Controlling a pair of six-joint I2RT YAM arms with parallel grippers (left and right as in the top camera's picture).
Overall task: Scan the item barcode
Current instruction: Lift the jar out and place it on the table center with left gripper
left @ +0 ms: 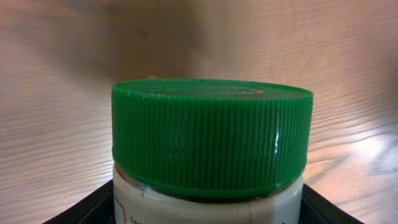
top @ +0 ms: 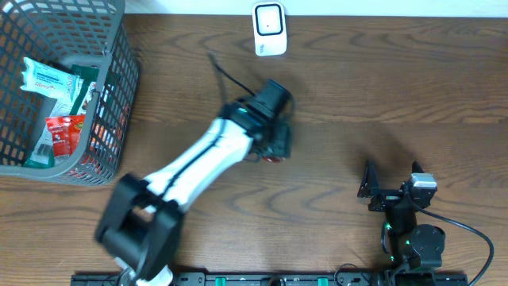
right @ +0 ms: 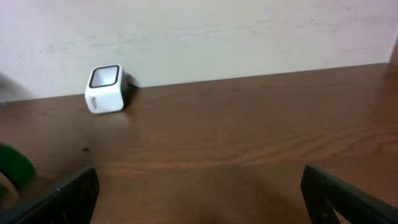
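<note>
Grips the green-lidded jar (left: 210,143) in the left gripper (top: 274,143) at mid-table.

Clamps the jar's white body between two black fingers (left: 81,208), jaws part-way closed and snug against it, ribbed lid turned toward the wrist camera. Holds it over the wooden table (top: 381,87), in front of the white scanner (top: 269,29) that stands by the back edge, well apart from it with only bare wood between. Cannot tell whether the jar touches the tabletop or hangs just above it. Holds the right gripper (right: 202,199) raised at the front right, spread wide and holding nothing, aimed toward the scanner. Shows a grey mesh basket (top: 111,119) of packets (top: 55,87) at the far left, apart from the arm.
</note>
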